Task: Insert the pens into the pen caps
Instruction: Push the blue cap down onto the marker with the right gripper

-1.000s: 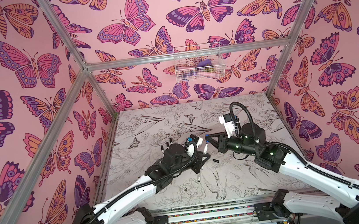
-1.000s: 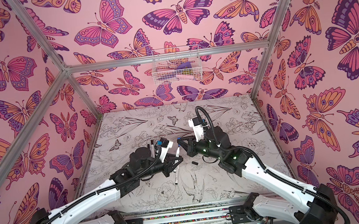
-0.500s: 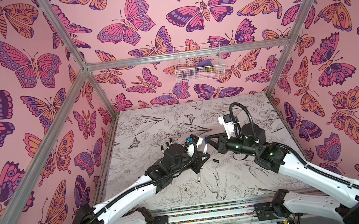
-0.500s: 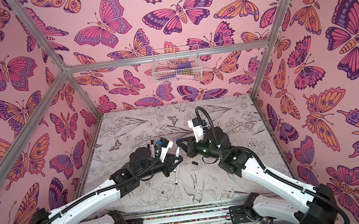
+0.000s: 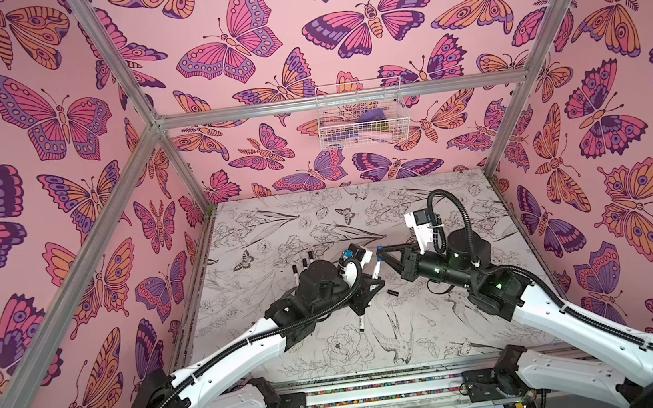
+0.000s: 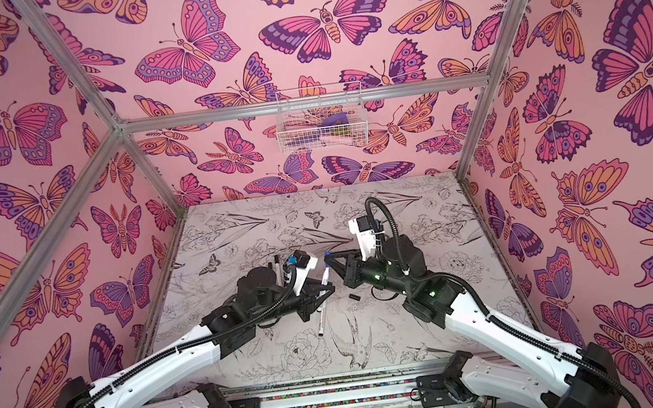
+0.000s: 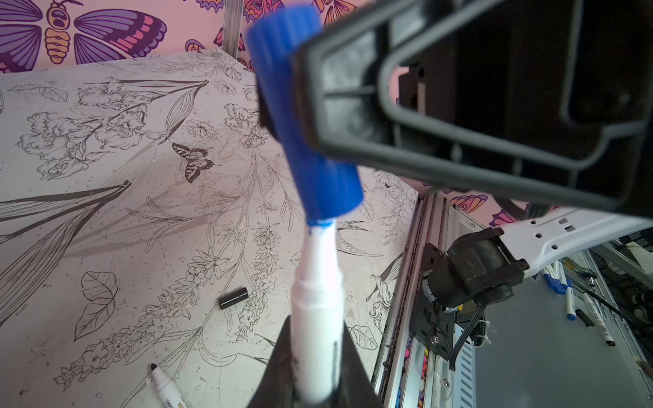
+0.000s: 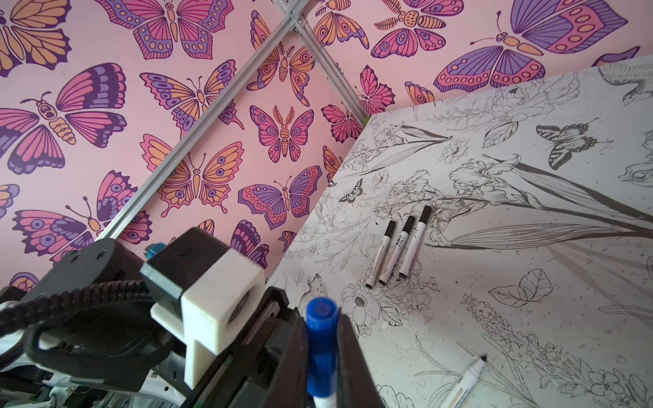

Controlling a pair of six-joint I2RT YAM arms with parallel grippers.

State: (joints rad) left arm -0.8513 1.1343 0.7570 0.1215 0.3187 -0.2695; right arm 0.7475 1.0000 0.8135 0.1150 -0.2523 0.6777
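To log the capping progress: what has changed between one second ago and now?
Both grippers moved slightly to the right. The left gripper stays shut on the blue pen, the right gripper on the blue cap at its tip. The three capped pens, the uncapped pen and the black cap lie as before.

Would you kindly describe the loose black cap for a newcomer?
On the flower-printed table, find the uncapped pen lying near the middle. Just right of it in a top view lies the black cap, a short cylinder on its side, the only black cap not on a pen.
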